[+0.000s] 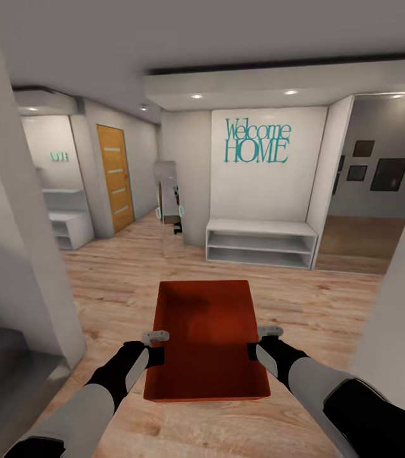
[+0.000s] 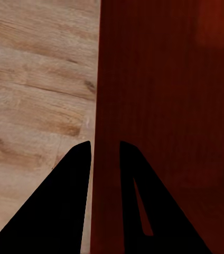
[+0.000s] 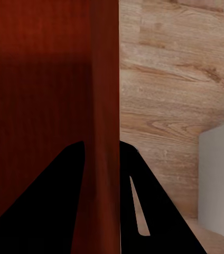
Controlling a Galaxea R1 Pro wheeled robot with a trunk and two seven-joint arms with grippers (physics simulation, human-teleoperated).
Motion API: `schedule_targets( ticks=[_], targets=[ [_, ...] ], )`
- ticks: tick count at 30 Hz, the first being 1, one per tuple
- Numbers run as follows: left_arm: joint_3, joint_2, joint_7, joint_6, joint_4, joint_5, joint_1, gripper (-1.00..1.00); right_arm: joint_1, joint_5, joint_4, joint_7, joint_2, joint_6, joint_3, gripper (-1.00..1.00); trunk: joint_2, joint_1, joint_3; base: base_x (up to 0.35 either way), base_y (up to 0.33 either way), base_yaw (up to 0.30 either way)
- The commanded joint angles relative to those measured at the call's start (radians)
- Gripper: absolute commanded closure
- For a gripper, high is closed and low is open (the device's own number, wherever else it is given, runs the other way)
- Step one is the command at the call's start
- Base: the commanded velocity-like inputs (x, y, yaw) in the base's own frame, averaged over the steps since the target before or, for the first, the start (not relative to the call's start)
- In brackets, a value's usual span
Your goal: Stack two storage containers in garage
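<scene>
I hold one red-orange open-top storage container [image 1: 206, 337] in front of me, above a light wood plank floor [image 1: 120, 280]. My left gripper [image 1: 154, 348] is shut on its left wall, and my right gripper [image 1: 258, 343] is shut on its right wall. In the left wrist view the left gripper [image 2: 104, 145] straddles the container wall [image 2: 159, 106], one finger on each side. The right wrist view shows the right gripper [image 3: 102, 145] clamped the same way over the container wall [image 3: 105, 79]. The bin is empty inside.
Ahead stands a white wall with a teal "Welcome HOME" sign [image 1: 257, 141] over a low white shelf bench [image 1: 261, 243]. A wooden door [image 1: 116, 177] is at the far left, a tall mirror [image 1: 169, 210] beside the wall. Grey wall corners [image 1: 30, 254] flank me closely on both sides.
</scene>
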Motion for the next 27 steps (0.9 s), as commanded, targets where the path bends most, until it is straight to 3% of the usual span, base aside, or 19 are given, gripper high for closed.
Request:
schedule_targets(
  ticks=[1, 27],
  targets=[
    [-0.012, 0.002, 0.015, 0.009, 0.002, -0.019, 0.000, 1.00, -0.002, 0.020, -0.004, -0.009, 0.000, 0.004, 0.020, 1.00, -0.002, 0.001, -0.002, 0.322, 0.000, 0.000],
    [-0.011, 0.002, 0.015, 0.010, 0.002, -0.019, 0.000, 1.00, -0.002, 0.020, -0.004, -0.009, 0.000, 0.004, 0.020, 1.00, -0.002, 0.001, -0.002, 0.322, 0.000, 0.000]
  ],
)
